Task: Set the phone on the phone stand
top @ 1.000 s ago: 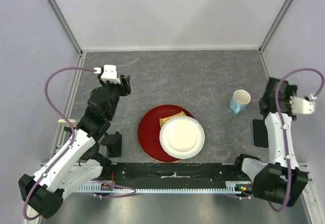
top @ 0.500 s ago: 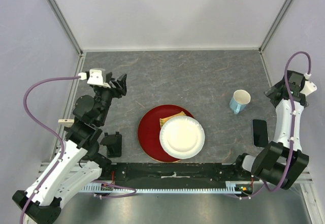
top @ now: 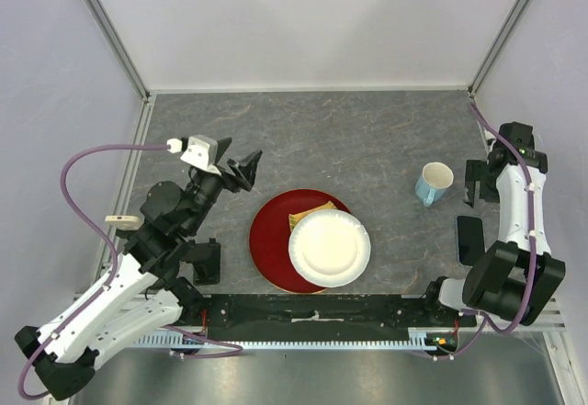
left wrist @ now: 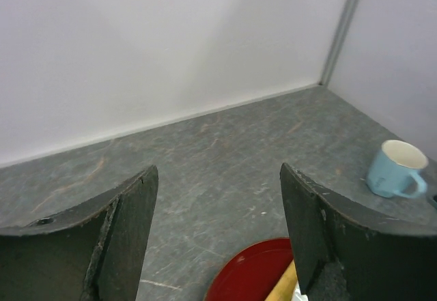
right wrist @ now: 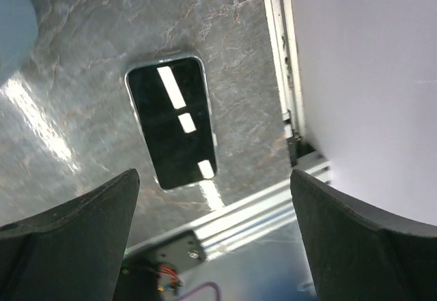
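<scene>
- Swinging in from the right wall, the right gripper [top: 478, 183] now hangs between the light blue mug [top: 434, 183] and the phone [top: 470, 240]. Half a second ago its wrist pointed outward. The left gripper [top: 243, 166] has turned toward the red plate [top: 268, 240].
- The right jaws are spread wide and hold nothing. The right wrist view frames the phone [right wrist: 172, 130] just ahead of the gripper [right wrist: 214, 174], probably to line up a grasp.
- The phone lies flat and screen up near the table's right edge, beside the metal rail [right wrist: 283, 76], and nothing touches it.
- The left gripper [left wrist: 217, 170] is also wide open and empty. It is raised and aimed at the far wall, still moving upward.
- The phone stand [top: 204, 260] sits by the left arm's base, well apart from the phone. The red plate and the white paper plate [top: 329, 247] lie between them, so the phone likely needs a long carry or a handover.
</scene>
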You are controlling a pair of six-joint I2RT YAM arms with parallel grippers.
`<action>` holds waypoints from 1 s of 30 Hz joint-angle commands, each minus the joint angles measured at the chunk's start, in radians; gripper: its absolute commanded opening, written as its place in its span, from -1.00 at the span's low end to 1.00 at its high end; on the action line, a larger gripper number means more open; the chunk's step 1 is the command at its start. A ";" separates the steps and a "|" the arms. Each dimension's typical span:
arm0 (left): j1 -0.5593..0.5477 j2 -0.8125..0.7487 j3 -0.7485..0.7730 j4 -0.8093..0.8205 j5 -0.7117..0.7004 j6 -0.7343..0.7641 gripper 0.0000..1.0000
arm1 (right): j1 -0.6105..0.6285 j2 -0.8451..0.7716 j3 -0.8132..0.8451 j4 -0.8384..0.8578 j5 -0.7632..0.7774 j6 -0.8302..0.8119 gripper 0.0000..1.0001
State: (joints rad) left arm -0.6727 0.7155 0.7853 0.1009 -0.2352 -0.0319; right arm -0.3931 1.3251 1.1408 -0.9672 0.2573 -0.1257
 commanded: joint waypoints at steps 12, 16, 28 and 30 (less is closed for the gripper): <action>-0.312 -0.125 -0.115 0.241 -0.199 0.319 0.75 | -0.004 0.032 -0.051 -0.217 -0.194 -0.327 0.96; -0.323 -0.099 -0.107 0.215 -0.154 0.291 0.75 | -0.053 0.111 -0.056 -0.173 -0.230 -0.351 0.86; -0.377 -0.091 -0.124 0.238 -0.171 0.336 0.75 | -0.138 0.275 -0.086 0.033 -0.294 -0.385 0.96; -0.377 -0.084 -0.123 0.238 -0.171 0.342 0.75 | -0.144 0.324 -0.058 0.036 -0.303 -0.382 0.96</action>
State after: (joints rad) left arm -1.0412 0.6186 0.6609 0.2871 -0.3912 0.2573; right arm -0.5159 1.5898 1.0523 -1.0008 -0.0116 -0.4938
